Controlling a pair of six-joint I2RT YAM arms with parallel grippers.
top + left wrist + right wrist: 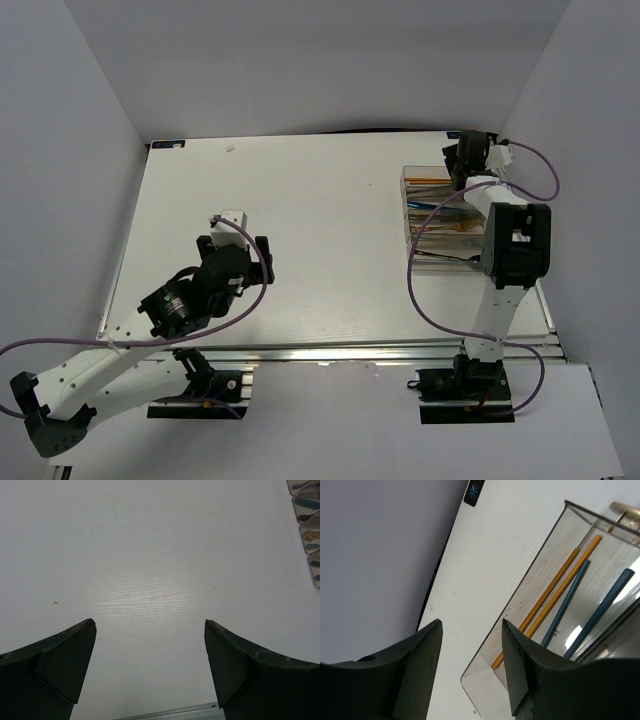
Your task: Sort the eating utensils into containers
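The clear plastic tray (412,178) stands at the table's back right with utensils lying in its compartments. In the right wrist view its end compartment (530,615) holds two orange chopsticks (555,597) and two blue pieces (600,611). A gold piece (627,512) shows beyond. My right gripper (471,625) is open and empty at the tray's far end; in the top view (462,160) it sits over that end. My left gripper (150,625) is open and empty over bare table at the front left. The tray's compartment ends (309,517) show at the left wrist view's right edge.
White walls enclose the table on three sides. A small white block (232,216) sits by the left arm's wrist. A dark label (474,491) marks the table's back edge. The table's front metal rail (170,712) lies just below the left gripper.
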